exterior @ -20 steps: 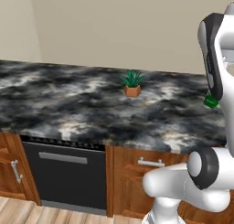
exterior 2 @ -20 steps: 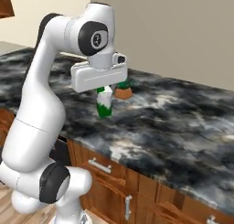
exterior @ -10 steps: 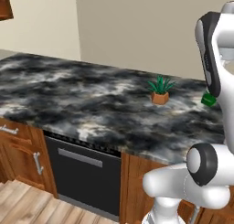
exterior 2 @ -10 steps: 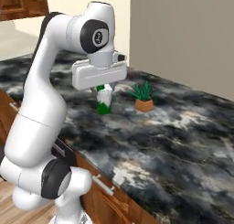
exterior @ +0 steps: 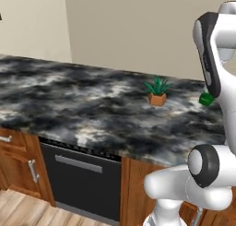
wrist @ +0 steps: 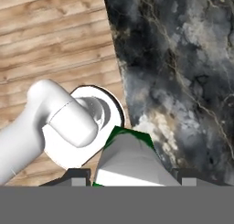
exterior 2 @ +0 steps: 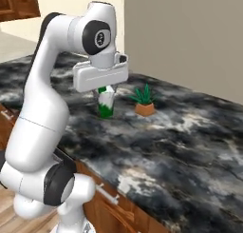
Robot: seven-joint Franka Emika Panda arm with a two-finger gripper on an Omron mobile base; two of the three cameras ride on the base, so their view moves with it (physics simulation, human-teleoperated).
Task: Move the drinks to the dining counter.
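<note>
The gripper (exterior 2: 106, 95) is clamped on the bottle (exterior 2: 106, 103), taking it by the white upper part while the green base hangs free below; in the hand view the bottle (wrist: 129, 160) rises wedge-like between the two dark fingertips (wrist: 75, 175), which sit tight against its sides; the hold looks firm, and gripping high leaves the base clear to be set down flat. The bottle hangs roughly upright, perhaps a touch tilted, well above the counter (exterior 2: 190, 132) rather than on it; carried high like this it clears the edge and whatever stands on the top. From the left base view only its green bottom (exterior: 206, 98) peeks out beside the forearm, over the right part of the marble.

Outward from there: a small plant (exterior 2: 144, 101) in an orange pot stands on the counter near the bottle, to its right in the right base view and apart from it; in the left base view the plant (exterior: 157, 92) sits toward the back of the slab; a set-down should keep away from it so the pot is not knocked. The counter is a wide black marble top with pale veins over wooden cabinets (exterior: 16, 163), with a dark appliance front (exterior: 80, 183) below its edge; the hand view looks down past the bottle at the marble (wrist: 183, 81) and wood floor (wrist: 55, 40), so the hand seems to be about at the counter's edge.

I judge this the carrying step for one drink, with lowering and release to come; the two cups cannot be placed from these views.
</note>
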